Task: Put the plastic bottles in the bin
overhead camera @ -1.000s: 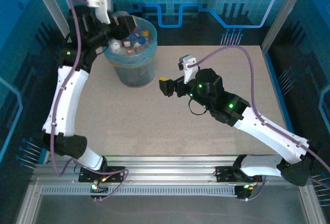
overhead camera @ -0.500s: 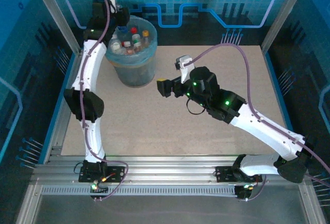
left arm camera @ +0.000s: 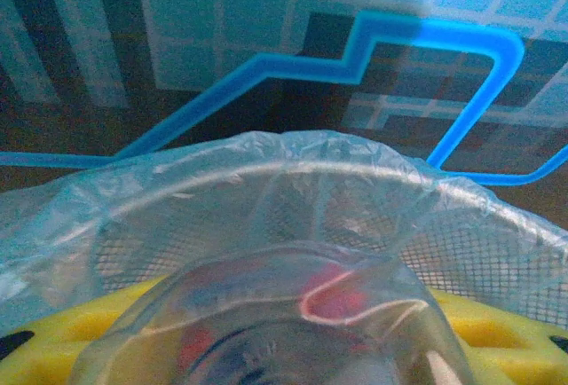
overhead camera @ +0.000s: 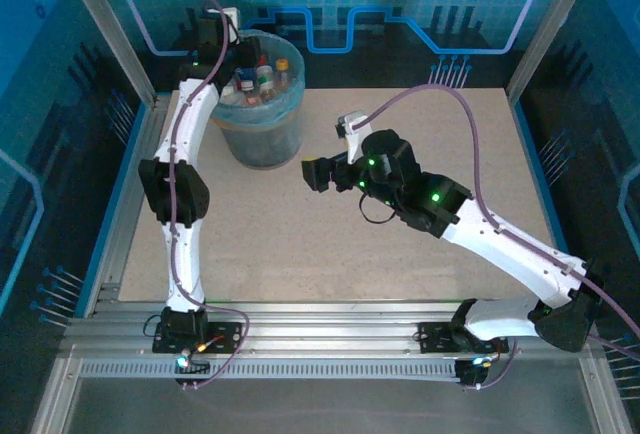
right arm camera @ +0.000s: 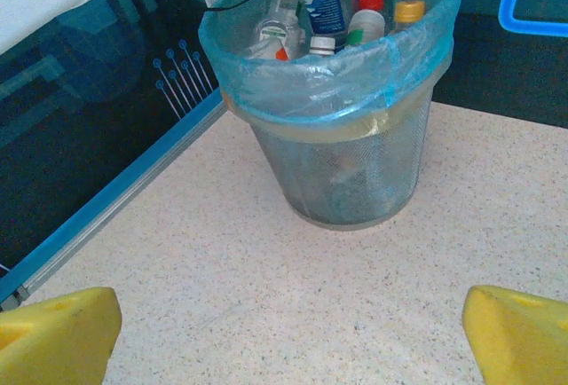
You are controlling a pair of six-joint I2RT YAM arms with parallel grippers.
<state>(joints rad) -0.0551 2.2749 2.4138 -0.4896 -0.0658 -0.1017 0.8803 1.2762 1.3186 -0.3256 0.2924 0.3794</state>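
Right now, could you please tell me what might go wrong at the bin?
The bin is nearly full, with bottles standing up to its rim, so the clear bottle in the left gripper may bounce or roll out when released. That bottle sits near the rim, by the loose liner; it could snag the liner or fall outside.

From overhead we see the whole worktop (overhead camera: 250, 224); both wrist cameras face the bin (right arm camera: 346, 172), the left one closest.
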